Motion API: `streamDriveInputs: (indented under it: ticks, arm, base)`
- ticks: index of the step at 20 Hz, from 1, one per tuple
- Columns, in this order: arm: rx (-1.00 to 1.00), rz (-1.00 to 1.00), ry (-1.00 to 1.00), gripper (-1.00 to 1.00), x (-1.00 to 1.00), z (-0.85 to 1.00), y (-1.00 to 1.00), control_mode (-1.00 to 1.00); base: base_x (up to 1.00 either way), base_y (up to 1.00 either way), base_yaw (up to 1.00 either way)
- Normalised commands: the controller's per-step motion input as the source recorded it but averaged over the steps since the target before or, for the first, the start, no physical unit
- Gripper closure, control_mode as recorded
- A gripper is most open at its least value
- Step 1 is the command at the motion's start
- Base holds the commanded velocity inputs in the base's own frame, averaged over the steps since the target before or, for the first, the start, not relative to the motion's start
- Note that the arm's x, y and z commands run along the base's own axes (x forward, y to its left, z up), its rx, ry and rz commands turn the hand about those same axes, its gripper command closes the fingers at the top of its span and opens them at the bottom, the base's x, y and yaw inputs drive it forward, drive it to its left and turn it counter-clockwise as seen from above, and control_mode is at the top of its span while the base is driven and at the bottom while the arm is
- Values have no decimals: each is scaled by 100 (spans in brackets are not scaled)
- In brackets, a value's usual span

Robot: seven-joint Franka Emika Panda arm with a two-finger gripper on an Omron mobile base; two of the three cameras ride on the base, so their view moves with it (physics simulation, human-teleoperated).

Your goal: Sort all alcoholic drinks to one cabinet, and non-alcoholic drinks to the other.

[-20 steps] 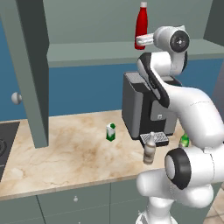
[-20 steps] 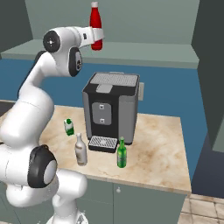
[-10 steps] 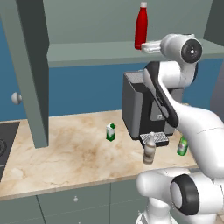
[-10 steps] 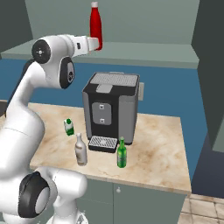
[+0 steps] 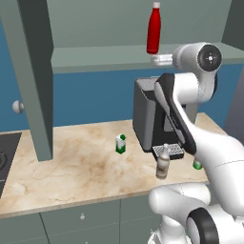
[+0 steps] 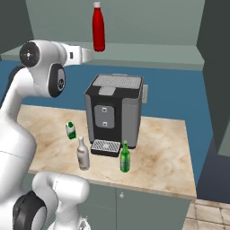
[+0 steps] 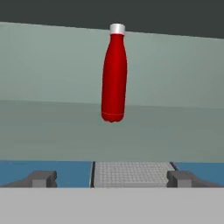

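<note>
Claw: I see my gripper [image 7: 112,178] with its jaws spread wide and nothing between them; the two finger tips sit at the lower left and lower right of the hand view.
Red bottle: the red bottle [image 7: 114,74] stands upright on the cabinet [image 5: 105,55] shelf, at top centre of the hand view, apart from my fingers. In the left base view it [image 5: 153,28] is at upper right of centre; in the right base view it [image 6: 98,27] is at top, left of centre.
Carton: the green-and-white carton [image 5: 120,143] sits on the counter [image 5: 81,167] mid-frame, left of the coffee machine [image 5: 150,119].
Pale bottle: the pale bottle [image 6: 82,153] stands just in front of the machine's drip tray [image 6: 106,147], lower left of centre.
Green bottle: the green glass bottle [image 6: 125,157] stands upright at the tray's right, near the counter's front edge.
Cabinet door: the open door [image 5: 33,71] hangs at the left of the left base view, with a round knob [image 5: 18,106] beside it.
</note>
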Motion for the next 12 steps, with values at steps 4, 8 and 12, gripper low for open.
streamDriveInputs:
  ticks: [4,8,12]
  arm:
    - [10,1,16,-100,-39,-12,15,-100]
    - [10,1,14,-100,-33,-24,13,-100]
    - [2,0,10,-100,-18,-47,24,-100]
  base:
    - [0,0,0]
    - [0,0,0]
    - [0,0,0]
